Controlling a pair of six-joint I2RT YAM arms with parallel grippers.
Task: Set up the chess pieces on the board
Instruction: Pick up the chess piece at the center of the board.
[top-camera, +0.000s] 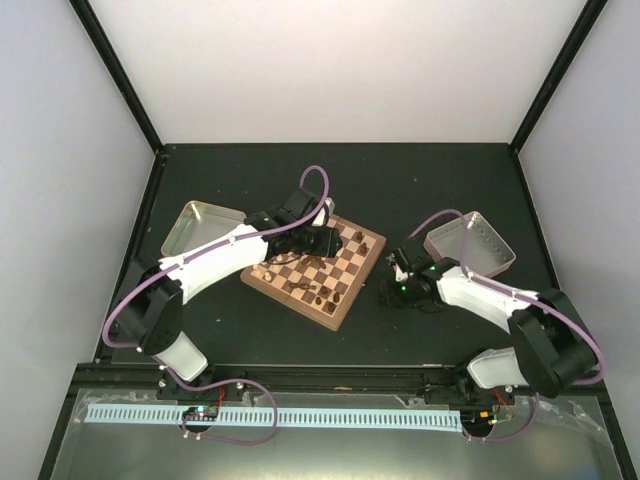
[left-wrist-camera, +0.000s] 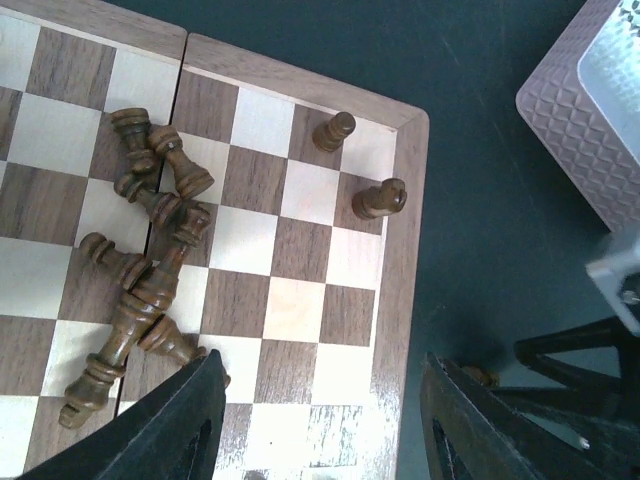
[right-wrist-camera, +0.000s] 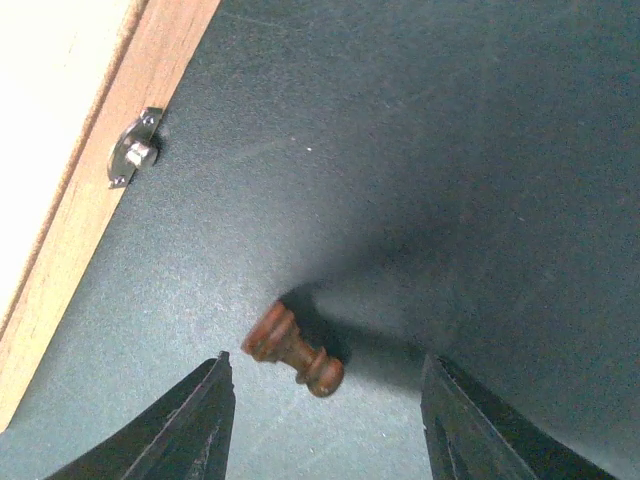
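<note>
On the dark surface just right of the board: one brown pawn (right-wrist-camera: 295, 350) lies on its side, apart from the board (right-wrist-camera: 95, 190), whose tan edge carries a small metal latch (right-wrist-camera: 131, 152).
Right pincer (right-wrist-camera: 326, 395): fingers spread apart, one on each side of the pawn, holding nothing. They appear clear of it.
Left pincer (left-wrist-camera: 320, 410): fingers also apart and empty, hanging over the board away from its corners.
Pawn's look: turned wood, reddish brown with a slight sheen. It has a round head, a narrow neck and a flared base.
Pawn's handling: it is probably very light and quite rigid, so there is little risk of crushing. The smooth, rounded body is likely to roll or squirt sideways if it is pinched off-centre.
Where to hold: across the waist between head and base, where the fingers can seat in the narrowing. The head is too round to trust. The pawn must then be tipped upright onto its base.
Heap of dark pieces (left-wrist-camera: 140, 290): lying tangled over the middle squares, none of them upright.
Pair of pieces (left-wrist-camera: 333, 130): dark, seemingly standing on squares near the board's corner, a little apart from each other.
Pale pieces: a few can be made out near the board's left corner in the top view.
</note>
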